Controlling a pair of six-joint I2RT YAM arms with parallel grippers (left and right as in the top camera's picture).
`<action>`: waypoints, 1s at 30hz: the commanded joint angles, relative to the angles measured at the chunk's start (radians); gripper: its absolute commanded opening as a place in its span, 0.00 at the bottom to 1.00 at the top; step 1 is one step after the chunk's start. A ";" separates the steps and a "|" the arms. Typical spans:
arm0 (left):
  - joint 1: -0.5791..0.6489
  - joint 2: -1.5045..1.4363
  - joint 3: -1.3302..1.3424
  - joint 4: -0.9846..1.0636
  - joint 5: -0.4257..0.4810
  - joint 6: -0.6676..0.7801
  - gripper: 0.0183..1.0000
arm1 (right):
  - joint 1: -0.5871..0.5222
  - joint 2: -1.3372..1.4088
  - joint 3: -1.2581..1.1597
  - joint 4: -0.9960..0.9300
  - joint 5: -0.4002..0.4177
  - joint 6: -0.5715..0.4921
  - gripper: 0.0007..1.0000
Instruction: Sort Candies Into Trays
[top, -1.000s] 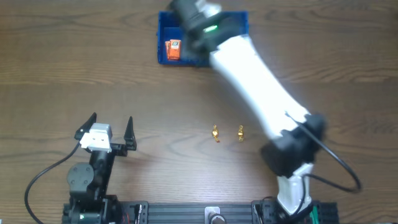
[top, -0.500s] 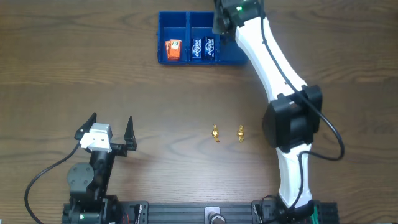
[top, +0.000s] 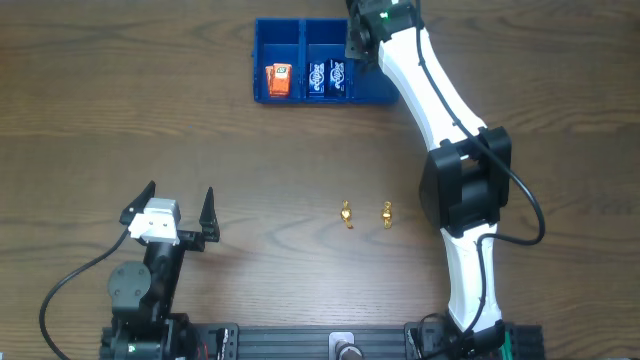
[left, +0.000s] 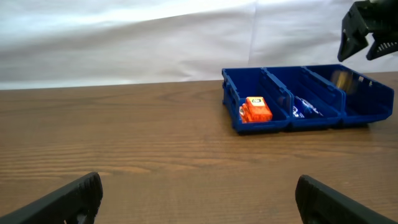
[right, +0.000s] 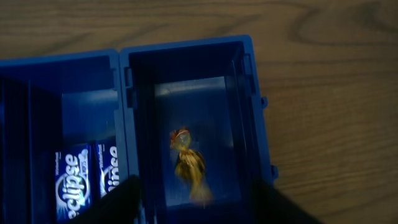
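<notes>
A blue three-compartment tray (top: 375, 92) sits at the far middle of the table. Its left bin holds an orange candy (top: 278, 80) and its middle bin holds blue candy packs (top: 327, 75). My right gripper (top: 360, 42) hangs open over the right bin (right: 193, 99), and a gold-wrapped candy (right: 188, 165) lies loose below it, between the fingers but not held. Two more gold candies (top: 346, 214) (top: 386, 213) lie on the table's middle. My left gripper (top: 180, 190) stands open and empty at the near left, far from the tray (left: 311, 102).
The wooden table stretches bare between the tray and the two loose candies. The right arm's white links (top: 440, 100) reach diagonally across the right half of the table. A white backdrop (left: 124, 37) stands behind the far edge.
The right arm swung right from over the tray's left and middle bins to over the right bin. The blue packs came into sight. The left arm kept still.
</notes>
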 joint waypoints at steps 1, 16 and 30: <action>0.004 -0.006 -0.018 -0.035 0.019 0.003 1.00 | 0.016 -0.018 -0.002 -0.018 0.012 -0.002 0.66; 0.004 -0.006 -0.018 -0.035 0.019 0.002 1.00 | 0.196 -0.459 -0.479 -0.062 -0.144 0.084 0.70; 0.004 -0.006 -0.018 -0.035 0.019 0.003 1.00 | 0.379 -0.565 -1.057 0.101 -0.241 0.309 0.71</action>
